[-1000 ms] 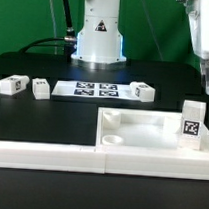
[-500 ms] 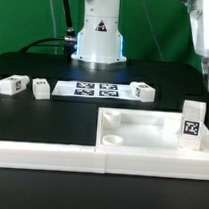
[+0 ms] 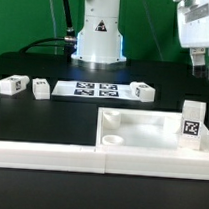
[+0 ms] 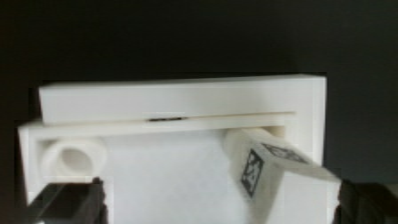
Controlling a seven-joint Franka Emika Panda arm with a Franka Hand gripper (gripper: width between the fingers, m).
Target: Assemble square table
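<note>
End effector (image 3: 205, 64) up high at the exterior view's right edge, fingers spread wide, nothing in them. Hangs above the tabletop (image 3: 142, 117) of the square table, well apart from every part. Same story from the wrist view: end effector (image 4: 217, 203) open, one dark finger (image 4: 68, 203) at each side of the picture, a broad gap between, no contact with anything below.

Down to the tabletop: white tray with a raised rim, flat on the black worktop (image 3: 52, 114), toward the front and the exterior view's right. Inside it, one leg (image 3: 192, 125) upright near the corner on the exterior view's right, black-and-white tag facing the camera. From the wrist view, that leg (image 4: 276, 172) right below the open fingers, tag on its side, with a round socket (image 4: 71, 158) in the neighbouring corner of the tabletop (image 4: 178, 100).

Further back, loose parts lying on the worktop: leftmost loose leg (image 3: 13, 84) and second loose leg (image 3: 41, 86) close together at the exterior view's left, third loose leg (image 3: 143, 91) well apart toward the right. Between second and third, the marker board (image 3: 93, 90), flat.

Across the very front, the long white rail (image 3: 44, 154), just in front of the tabletop; touching or not, cannot tell. Behind the marker board, the robot base (image 3: 100, 37).
</note>
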